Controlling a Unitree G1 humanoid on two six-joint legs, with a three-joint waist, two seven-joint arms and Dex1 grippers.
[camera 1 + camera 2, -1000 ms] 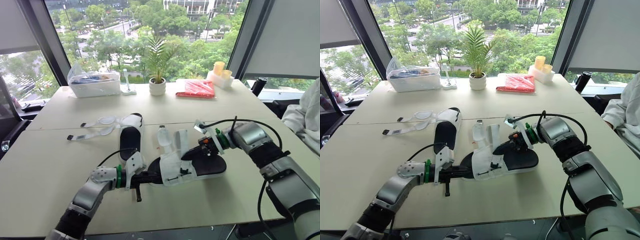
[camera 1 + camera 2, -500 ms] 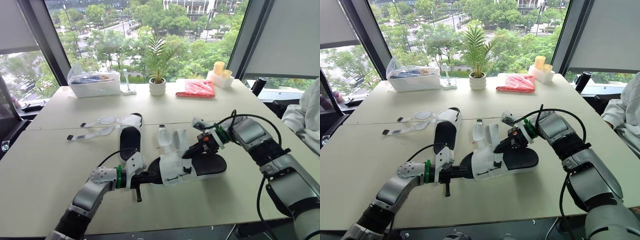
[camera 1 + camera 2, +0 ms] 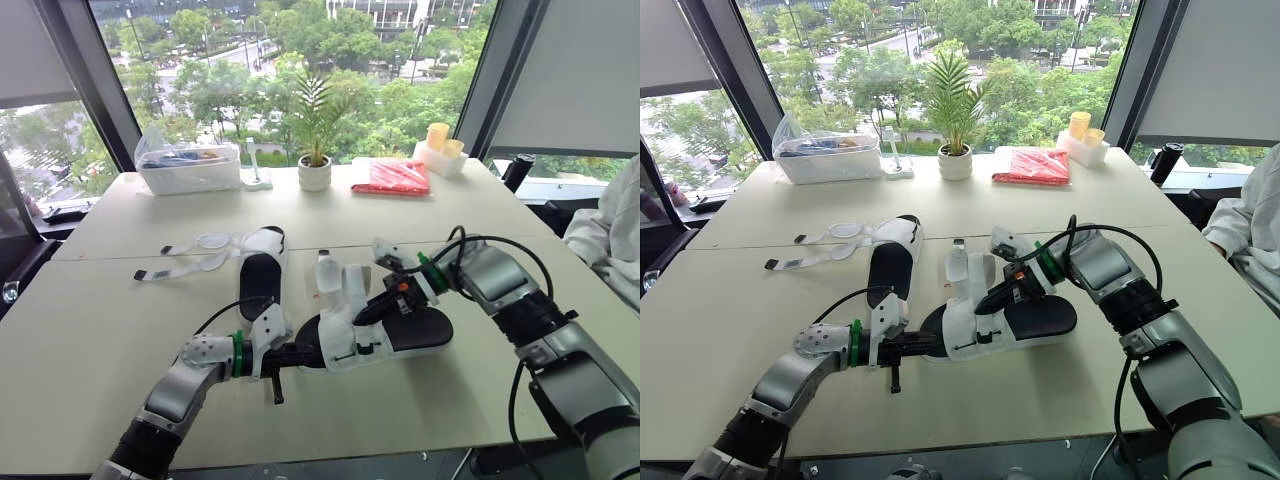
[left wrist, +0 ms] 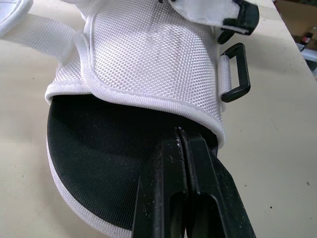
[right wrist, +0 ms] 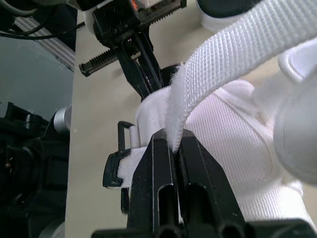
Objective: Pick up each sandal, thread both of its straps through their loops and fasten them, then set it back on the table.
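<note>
A sandal (image 3: 392, 334) with a black sole and white mesh upper lies at the table's middle. My left gripper (image 3: 298, 353) is shut empty over its black sole, just short of the mesh upper (image 4: 148, 54). My right gripper (image 3: 386, 299) reaches over the upper from the right and is shut on a white strap (image 5: 233, 49) of this sandal. A black loop (image 4: 237, 74) sticks out at the upper's side. The second sandal (image 3: 260, 268) lies behind and to the left, its straps (image 3: 190, 252) spread out unfastened on the table.
Along the far edge stand a clear plastic box (image 3: 188, 168), a potted plant (image 3: 315, 172), a red packet (image 3: 392, 177) and yellow cups (image 3: 440, 145). A person's sleeve (image 3: 612, 235) shows at the right.
My right gripper has moved left across the sandal's upper, drawing the white strap with it. The left gripper and the second sandal have stayed put.
</note>
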